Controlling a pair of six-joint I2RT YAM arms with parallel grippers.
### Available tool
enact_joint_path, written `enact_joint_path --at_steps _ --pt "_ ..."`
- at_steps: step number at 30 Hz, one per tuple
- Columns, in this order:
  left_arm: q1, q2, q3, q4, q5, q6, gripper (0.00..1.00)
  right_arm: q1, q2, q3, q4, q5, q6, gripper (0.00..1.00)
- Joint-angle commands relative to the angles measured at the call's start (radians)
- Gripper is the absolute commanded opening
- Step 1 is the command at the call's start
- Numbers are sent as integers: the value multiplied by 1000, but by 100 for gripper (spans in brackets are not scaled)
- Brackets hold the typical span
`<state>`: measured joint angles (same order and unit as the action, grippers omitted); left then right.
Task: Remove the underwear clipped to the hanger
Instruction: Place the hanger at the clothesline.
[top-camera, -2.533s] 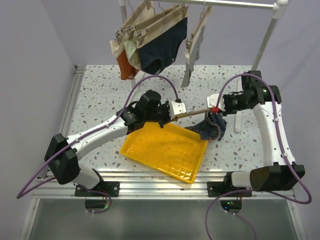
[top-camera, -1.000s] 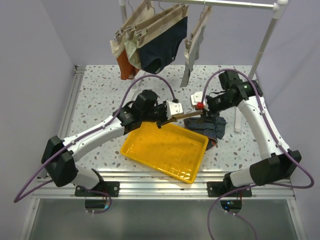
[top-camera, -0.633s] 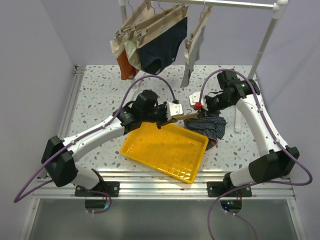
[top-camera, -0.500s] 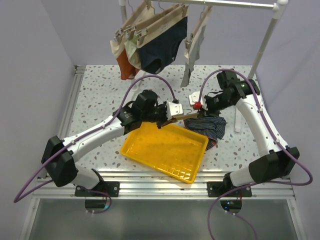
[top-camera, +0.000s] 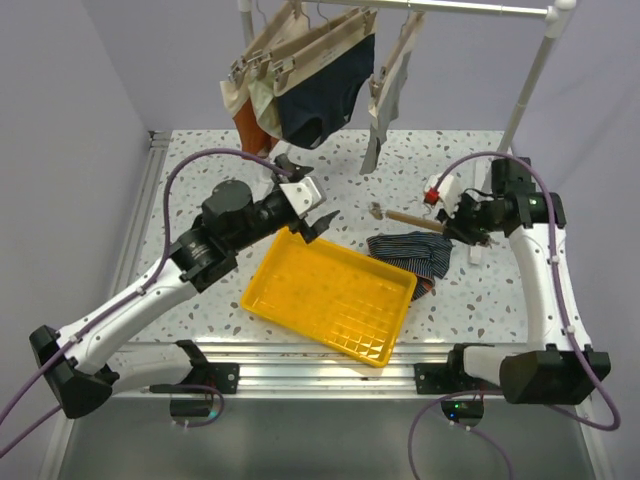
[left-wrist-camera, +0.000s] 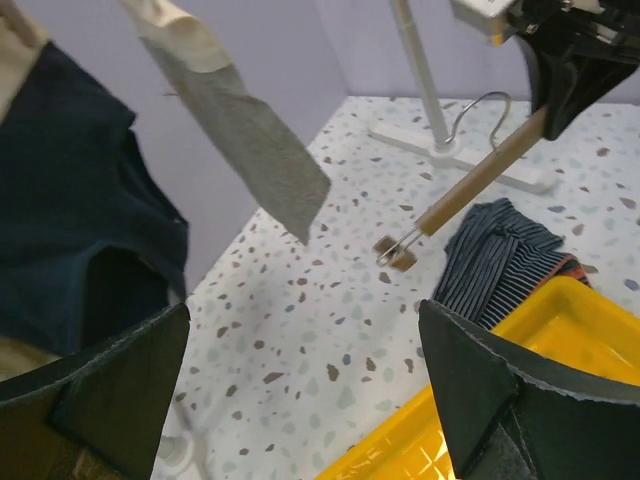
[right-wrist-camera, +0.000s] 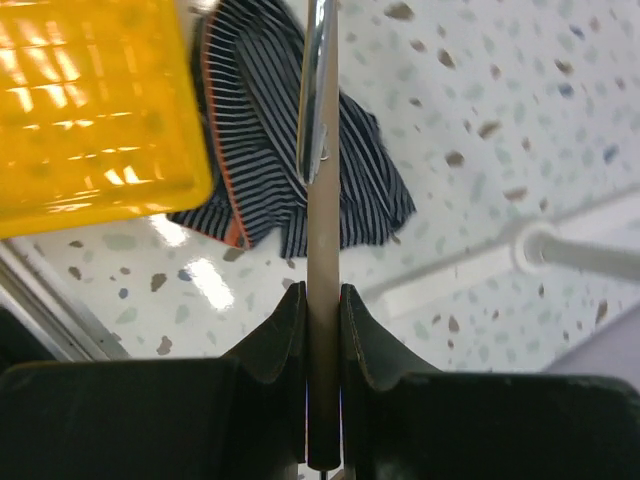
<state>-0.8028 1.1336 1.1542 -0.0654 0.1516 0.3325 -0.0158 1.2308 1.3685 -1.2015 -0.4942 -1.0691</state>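
Observation:
Striped navy underwear (top-camera: 408, 250) (left-wrist-camera: 497, 262) (right-wrist-camera: 262, 120) lies crumpled on the table by the yellow tray's far corner. My right gripper (top-camera: 462, 226) (right-wrist-camera: 322, 310) is shut on the wooden bar of a bare hanger (top-camera: 415, 219) (left-wrist-camera: 482, 173) (right-wrist-camera: 322, 230), held just above that cloth. My left gripper (top-camera: 306, 206) (left-wrist-camera: 300, 400) hangs open and empty above the tray's left end. More underwear stays clipped on the rail: navy (top-camera: 318, 98) (left-wrist-camera: 70, 230), orange-red (top-camera: 250, 135), cream (top-camera: 258, 100) and grey (top-camera: 386, 110) (left-wrist-camera: 250, 150).
The yellow tray (top-camera: 300, 300) (left-wrist-camera: 440, 440) (right-wrist-camera: 90, 110) sits near the front middle. The white rack's post (top-camera: 527, 75) rises at the back right, and its foot (top-camera: 475, 245) (right-wrist-camera: 580, 250) lies just beside my right gripper.
My left gripper has let go of the hanger, opened wide and drawn back up to the left. My right gripper has shut on the hanger bar and carried it to the right.

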Motion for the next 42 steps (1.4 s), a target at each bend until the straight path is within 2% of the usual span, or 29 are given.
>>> enact_joint_path --at_steps 1,5,8,14,24,37,42 --pt "14 -60 -71 82 -188 -3 100 -90 -76 -26 170 146 268 0" --pt "24 -116 -154 133 -267 -55 100 -150 -111 20 240 152 464 0" --pt "27 -138 -198 153 -267 -105 100 -150 -91 133 322 163 679 0" --pt "27 -165 -254 171 -267 -158 100 -150 113 569 309 206 917 0" --pt "27 -215 -266 200 -239 -227 100 -151 420 1047 264 164 1061 0" --pt "27 -173 -248 216 -182 -256 100 -151 513 1129 355 183 1180 0" --pt "27 -146 -251 231 -162 -274 100 -150 480 1074 416 135 1172 0"
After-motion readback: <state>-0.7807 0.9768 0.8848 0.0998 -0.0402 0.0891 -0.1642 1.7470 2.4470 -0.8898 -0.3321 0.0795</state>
